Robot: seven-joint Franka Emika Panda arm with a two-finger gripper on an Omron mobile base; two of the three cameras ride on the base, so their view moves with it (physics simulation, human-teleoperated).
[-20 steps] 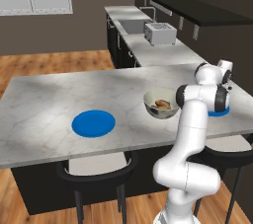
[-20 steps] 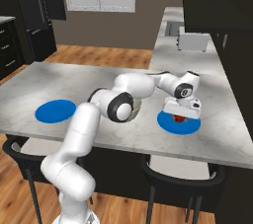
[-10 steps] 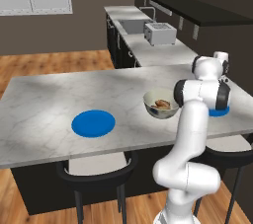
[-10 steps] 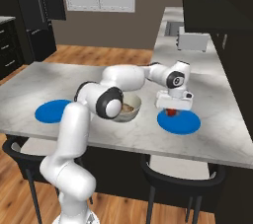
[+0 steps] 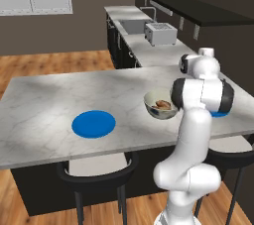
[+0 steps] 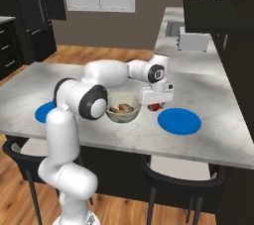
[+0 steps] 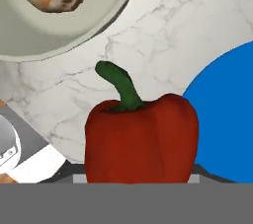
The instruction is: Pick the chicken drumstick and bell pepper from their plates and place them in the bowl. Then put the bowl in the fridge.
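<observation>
Bell pepper [image 7: 142, 136] now rides in the pincer [image 6: 156, 104], lifted off the blue plate [image 6: 179, 120] on which it sat a second ago. In the right base view the red fruit hangs just under the hand, above bare marble between that plate and the bowl [image 6: 122, 113]. Half a second back it was directly over the plate; the arm has since swung it toward the bowl. The hand view shows the pepper upright, stem up, pressed low against the frame, with the plate's blue edge to one side and the bowl's pale rim [image 7: 74, 45] at the top.

The jaws stand partly closed around the pepper, roughly midway, holding it by its sides; the finger tips themselves are hidden behind it.

The chicken drumstick [image 6: 123, 108] already lies inside the bowl, which stands near the front edge of the tabletop [image 5: 44, 105], toward its right end. The other blue plate [image 5: 94, 123], nearer the left end, lies bare.

So the first item seems done and the second is mid-carry. What is left, as I judge it, is to bring the pepper over the bowl's opening, release it beside the drumstick, then take the bowl to the fridge.
</observation>
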